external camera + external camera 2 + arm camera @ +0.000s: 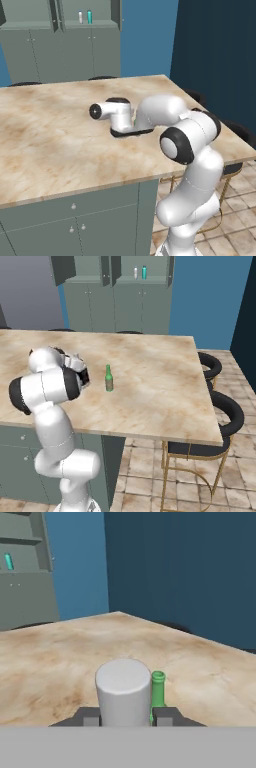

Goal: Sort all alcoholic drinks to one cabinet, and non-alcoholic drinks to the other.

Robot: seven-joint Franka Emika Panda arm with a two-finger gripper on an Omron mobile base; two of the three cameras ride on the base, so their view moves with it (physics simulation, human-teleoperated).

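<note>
The white arm (192,150) is folded low over the counter, its elbow raised and its forearm laid roughly level. The wrist (117,115) is turned sideways, so the hand is pointed horizontally. The gripper (127,716) is seen from the hand view with its jaws open and nothing clamped between them.

A marble-topped island (60,145) is seen with grey-green cupboard doors (75,225) beneath it. Two black stools (225,411) with gold legs are set along its right side, over a tiled floor (145,491). Against the far wall, a tall grey-green cabinet (115,306) is seen with its upper doors (62,268) swung open. A blue wall (205,301) is seen behind, and a darker blue panel (215,50) is seen to the right.
</note>
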